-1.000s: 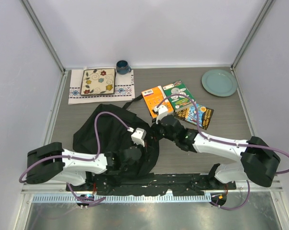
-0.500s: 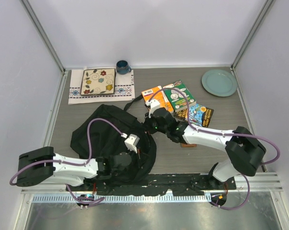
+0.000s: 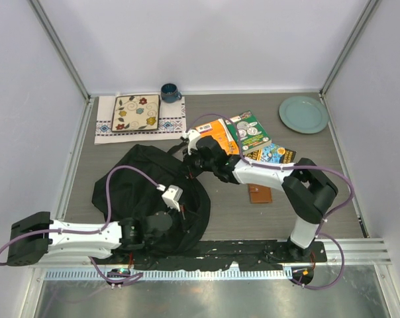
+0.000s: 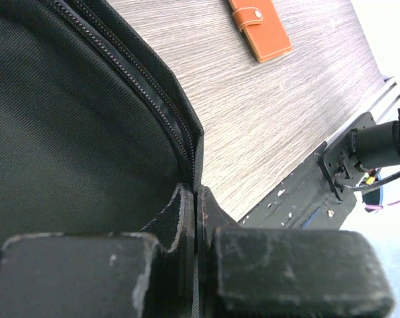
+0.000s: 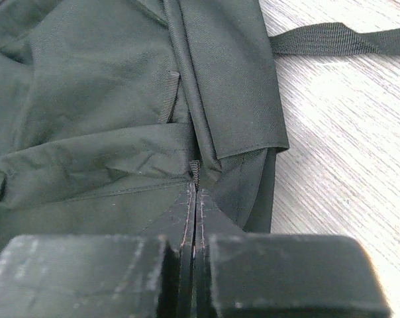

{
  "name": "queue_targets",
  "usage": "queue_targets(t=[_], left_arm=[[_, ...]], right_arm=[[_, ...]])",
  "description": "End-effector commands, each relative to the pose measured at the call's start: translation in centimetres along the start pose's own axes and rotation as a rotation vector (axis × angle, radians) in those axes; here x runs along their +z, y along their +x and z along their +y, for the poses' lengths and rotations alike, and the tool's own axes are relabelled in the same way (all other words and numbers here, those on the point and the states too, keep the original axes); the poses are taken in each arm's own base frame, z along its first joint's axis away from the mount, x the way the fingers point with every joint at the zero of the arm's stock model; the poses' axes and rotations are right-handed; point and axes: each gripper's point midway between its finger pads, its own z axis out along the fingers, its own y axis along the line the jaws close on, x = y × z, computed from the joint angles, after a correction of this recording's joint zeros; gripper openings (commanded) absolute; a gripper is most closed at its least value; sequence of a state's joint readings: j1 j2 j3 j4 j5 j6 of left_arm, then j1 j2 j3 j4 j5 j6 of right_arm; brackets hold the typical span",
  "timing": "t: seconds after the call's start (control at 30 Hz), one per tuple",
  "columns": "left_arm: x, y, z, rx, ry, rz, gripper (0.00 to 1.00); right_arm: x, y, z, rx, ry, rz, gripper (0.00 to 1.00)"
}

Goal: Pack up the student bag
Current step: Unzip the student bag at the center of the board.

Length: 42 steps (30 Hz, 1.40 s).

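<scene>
While my L gripper & R gripper pinch large soft black fabric backpack rim: L near side, R far side, mouth btw.

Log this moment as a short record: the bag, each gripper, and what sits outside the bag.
bag: student bag, black, slumped, left of centre
left gripper: left gripper shut on the bag's zippered edge, near side
right gripper: right gripper shut on a small fabric tab at the bag's far right side
outside the bag: orange book, green book, blue book, brown snap wallet
far edge: teal plate, blue mug, floral tray on embroidered cloth
</scene>
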<state>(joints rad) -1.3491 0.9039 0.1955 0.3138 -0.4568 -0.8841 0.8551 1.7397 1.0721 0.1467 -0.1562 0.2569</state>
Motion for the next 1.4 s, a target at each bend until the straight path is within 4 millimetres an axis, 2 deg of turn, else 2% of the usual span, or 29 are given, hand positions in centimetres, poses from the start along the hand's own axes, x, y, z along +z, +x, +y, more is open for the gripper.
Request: queue_targets(t=[0.0,0.03,0.1,0.23,0.3,0.37,0.4,0.47,0.53,0.57,0.6,0.63,0.67,0.7,0.77,0.8,0.87,0.9,0.93,1.0,1.03,1.07,1.1,1.17,1.2,1.23,1.3,1.33,1.37], left_arm=[[-0.6,0.4,0.1,0.009,-0.014,0.030,0.00],[-0.6,0.2,0.0,0.007,-0.011,0.027,0.00],[-0.6,0.0,-0.3,0.003,-0.008,0.025,0.00],[-0.4,-0.9,-0.4,0.008,-0.036,0.001,0.00],[-0.2,-2.2,-1.3,0.024,-0.033,-0.029,0.00],[0.4,-3.1,-1.2,0.050,-0.061,-0.039,0.00],[0.6,-4.2,-2.1,0.045,-0.052,-0.055,0.00],[1.3,-5.2,-2.2,0.046,-0.063,-0.062,0.00],[2.2,-6.2,-2.5,0.045,-0.084,-0.061,0.03],[2.5,-6.4,-2.6,0.046,-0.092,-0.059,0.08],[3.1,-6.7,-2.9,0.049,-0.103,-0.054,0.09],[3.4,-7.1,-2.7,0.048,-0.119,-0.056,0.10],[3.7,-7.4,-2.8,0.043,-0.122,-0.053,0.30],[4.1,-7.7,-3.5,0.044,-0.099,-0.040,0.45],[4.9,-8.4,-3.2,0.031,-0.117,-0.030,0.75],[5.0,-9.8,-4.3,0.023,-0.105,-0.044,0.81],[4.4,-10.4,-3.3,0.056,-0.172,-0.036,0.97],[4.0,-11.7,-3.8,0.053,-0.185,-0.047,0.99],[3.3,-11.6,-2.2,0.073,-0.250,-0.012,0.99],[2.1,-12.9,-1.6,0.061,-0.282,-0.019,1.00],[1.4,-13.1,0.1,0.050,-0.340,-0.006,1.00],[1.0,-13.1,0.2,0.020,-0.323,0.011,1.00],[0.8,-13.4,1.7,-0.007,-0.353,0.017,1.00],[0.4,-12.5,2.5,-0.052,-0.341,0.067,1.00],[0.4,-11.9,3.9,-0.079,-0.370,0.085,1.00],[0.5,-11.4,4.4,-0.093,-0.375,0.102,0.99],[0.8,-10.2,5.1,-0.122,-0.378,0.158,0.99],[0.7,-9.7,5.3,-0.120,-0.384,0.184,0.98],[0.8,-9.5,5.1,-0.116,-0.375,0.201,0.97]], right_arm=[[1.1,-4.8,-0.1,-0.048,0.017,-0.111,0.00],[1.5,-4.4,-0.9,-0.035,0.053,-0.098,0.01],[1.5,-5.2,-2.8,0.021,0.143,-0.129,0.01],[1.0,-6.0,-5.4,0.127,0.169,-0.164,0.00],[0.4,-6.7,-6.1,0.145,0.169,-0.178,0.01],[0.2,-7.4,-6.0,0.150,0.140,-0.181,0.01],[0.1,-7.7,-6.0,0.151,0.126,-0.179,0.01],[0.1,-8.1,-5.2,0.141,0.069,-0.151,0.05],[-0.4,-8.1,-5.7,0.161,0.074,-0.125,0.37],[-0.8,-8.1,-5.8,0.190,0.066,-0.123,0.51],[-2.0,-9.1,-6.2,0.208,0.073,-0.150,0.65],[-2.9,-8.6,-7.8,0.249,0.107,-0.147,0.68],[-3.9,-8.9,-8.7,0.280,0.139,-0.164,0.71],[-4.7,-8.8,-9.5,0.304,0.167,-0.168,0.73],[-7.2,-7.6,-10.9,0.362,0.232,-0.150,0.74],[-7.9,-7.1,-11.2,0.385,0.250,-0.145,0.74],[-9.8,-5.1,-11.2,0.413,0.294,-0.118,0.75],[-10.4,-4.5,-11.0,0.445,0.299,-0.119,0.75],[-10.7,-2.4,-10.8,0.473,0.298,-0.089,0.75],[-11.9,-2.1,-9.4,0.507,0.246,-0.112,0.74],[-11.8,-0.4,-8.6,0.567,0.206,-0.097,0.74],[-12.6,-0.6,-7.5,0.574,0.171,-0.120,0.74],[-12.6,-0.2,-6.5,0.583,0.147,-0.116,0.73],[-12.7,1.3,-5.3,0.611,0.125,-0.098,0.70],[-12.8,1.7,-3.8,0.600,0.094,-0.085,0.69],[-12.7,2.4,-3.5,0.615,0.103,-0.077,0.68],[-12.7,3.0,-2.7,0.628,0.100,-0.069,0.66],[-12.5,4.1,-2.3,0.643,0.101,-0.042,0.66],[-12.2,3.8,-1.5,0.664,0.068,-0.055,0.65]])
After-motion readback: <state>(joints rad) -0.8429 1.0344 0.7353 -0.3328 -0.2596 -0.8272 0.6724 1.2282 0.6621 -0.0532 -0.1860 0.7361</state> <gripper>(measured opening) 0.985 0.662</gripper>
